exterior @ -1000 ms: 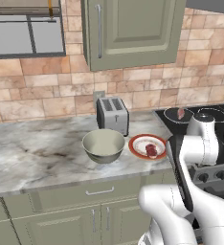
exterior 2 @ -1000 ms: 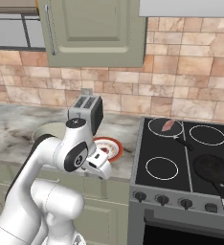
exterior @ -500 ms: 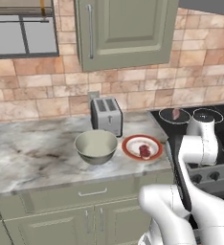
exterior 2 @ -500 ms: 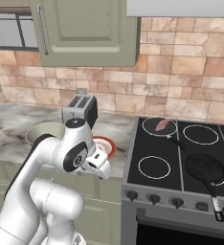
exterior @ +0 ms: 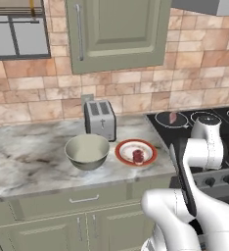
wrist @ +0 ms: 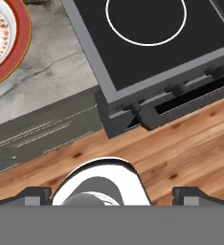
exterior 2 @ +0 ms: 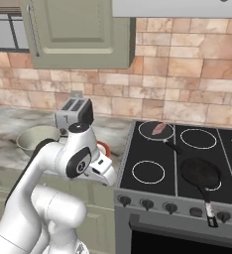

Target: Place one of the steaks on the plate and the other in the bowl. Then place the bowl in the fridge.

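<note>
With one dark red steak on the orange-rimmed white plate, still to fetch: pale steak from stove, end effector spread empty.

Bowl on table, plate just right of it w/ one steak on it. Toaster behind both. Stove right of table; other steak on rear-left burner, pan front.
</note>
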Robot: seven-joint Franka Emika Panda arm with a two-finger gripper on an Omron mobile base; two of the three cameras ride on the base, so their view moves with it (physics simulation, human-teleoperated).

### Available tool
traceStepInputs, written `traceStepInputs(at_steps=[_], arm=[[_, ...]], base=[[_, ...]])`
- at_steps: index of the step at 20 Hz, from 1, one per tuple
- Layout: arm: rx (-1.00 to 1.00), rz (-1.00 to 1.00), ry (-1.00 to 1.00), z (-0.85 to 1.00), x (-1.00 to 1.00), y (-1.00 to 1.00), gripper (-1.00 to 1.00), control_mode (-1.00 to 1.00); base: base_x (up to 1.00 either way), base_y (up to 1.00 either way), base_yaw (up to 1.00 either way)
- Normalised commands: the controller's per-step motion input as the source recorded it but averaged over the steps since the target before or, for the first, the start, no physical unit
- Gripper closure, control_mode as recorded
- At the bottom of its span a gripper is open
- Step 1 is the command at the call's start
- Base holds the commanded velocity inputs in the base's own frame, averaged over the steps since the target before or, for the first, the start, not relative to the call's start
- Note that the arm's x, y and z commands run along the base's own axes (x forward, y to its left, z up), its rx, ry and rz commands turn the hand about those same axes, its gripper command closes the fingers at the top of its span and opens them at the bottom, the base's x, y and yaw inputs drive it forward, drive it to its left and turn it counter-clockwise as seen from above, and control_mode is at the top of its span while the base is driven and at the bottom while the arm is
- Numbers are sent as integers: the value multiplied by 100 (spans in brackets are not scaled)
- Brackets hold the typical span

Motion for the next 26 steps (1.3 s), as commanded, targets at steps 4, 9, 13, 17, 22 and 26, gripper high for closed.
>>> traceStepInputs(at_steps=[4, 9, 13, 17, 22, 26], arm=[[0, 0, 0, 0, 0, 0, -100, 100], [0, 0, 0, 0, 0, 0, -100, 100], [0, 0, 0, 0, 0, 0, -100, 100], [0, 0, 0, 0, 0, 0, -100, 100], [0, 0, 0, 0, 0, 0, -100, 100], [0, 0, 0, 0, 7, -3, -100, -100]], base=[[31, -21, 0], [37, -12, 1], [32, -9, 2], [40, -9, 3], [35, -9, 3], [24, -8, 2]])
